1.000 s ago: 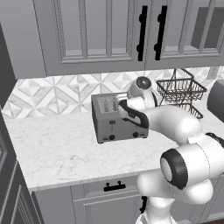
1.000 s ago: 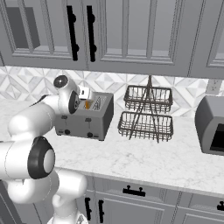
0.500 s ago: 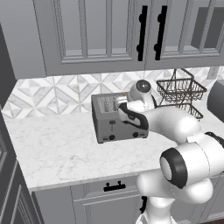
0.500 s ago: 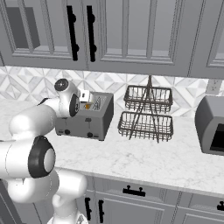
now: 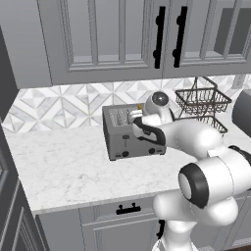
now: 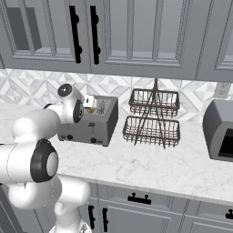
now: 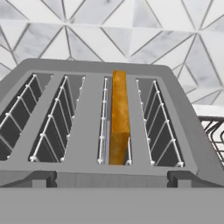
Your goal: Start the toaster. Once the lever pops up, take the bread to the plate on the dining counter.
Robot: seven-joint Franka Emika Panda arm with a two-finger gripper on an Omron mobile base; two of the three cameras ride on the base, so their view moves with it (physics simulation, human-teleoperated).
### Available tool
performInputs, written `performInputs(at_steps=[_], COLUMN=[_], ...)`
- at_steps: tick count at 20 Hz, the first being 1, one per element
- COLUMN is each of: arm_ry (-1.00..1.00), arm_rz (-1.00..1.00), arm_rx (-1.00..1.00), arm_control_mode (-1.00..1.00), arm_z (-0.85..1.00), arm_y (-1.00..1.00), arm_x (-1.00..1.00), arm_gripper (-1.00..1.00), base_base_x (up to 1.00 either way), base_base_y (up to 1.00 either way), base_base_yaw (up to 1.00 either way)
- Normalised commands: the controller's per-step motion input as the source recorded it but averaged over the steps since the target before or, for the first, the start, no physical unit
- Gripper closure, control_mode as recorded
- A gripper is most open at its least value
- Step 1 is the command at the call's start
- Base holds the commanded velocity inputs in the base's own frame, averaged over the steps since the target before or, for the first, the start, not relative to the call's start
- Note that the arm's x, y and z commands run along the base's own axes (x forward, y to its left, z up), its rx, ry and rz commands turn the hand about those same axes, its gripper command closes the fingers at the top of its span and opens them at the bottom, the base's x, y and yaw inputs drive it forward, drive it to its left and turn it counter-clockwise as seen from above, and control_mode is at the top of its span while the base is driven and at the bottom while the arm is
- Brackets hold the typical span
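Gripper (image 6: 89, 103), jaws wide and empty, poised over the toaster (image 5: 128, 131); directly ahead of it the bread (image 7: 119, 117) stands in the third slot. Judged early: bread not yet lifted out, carrying to the plate remains

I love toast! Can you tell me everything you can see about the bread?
The bread is one thin slice, golden orange-brown, standing on edge inside the toaster. It sits in the third of four slots in the hand view, between thin wire guides, its top sticking up above the slot's opening. Nothing grips it.
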Motion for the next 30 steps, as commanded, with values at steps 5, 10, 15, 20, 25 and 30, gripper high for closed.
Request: performInputs(at_steps=[5,10,15,20,25,30], arm_ry=[0.0,0.0,0.0,0.0,0.0,0.0], arm_rz=[0.0,0.0,0.0,0.0,0.0,0.0], arm_rx=[0.0,0.0,0.0,0.0,0.0,0.0], arm_control_mode=[-1.0,-1.0,-1.0,-1.0,-1.0,-1.0], arm_z=[-0.08,-0.08,-0.09,-0.07,-0.05,-0.06], arm_y=[0.0,0.0,0.0,0.0,0.0,0.0], arm_x=[0.13,0.16,0.18,0.19,0.19,0.18], arm_gripper=[-1.0,-1.0,-1.0,-1.0,-1.0,-1.0], base_base_x=[0.0,0.0,0.0,0.0,0.0,0.0], base_base_y=[0.0,0.0,0.0,0.0,0.0,0.0], base_base_yaw=[0.0,0.0,0.0,0.0,0.0,0.0])
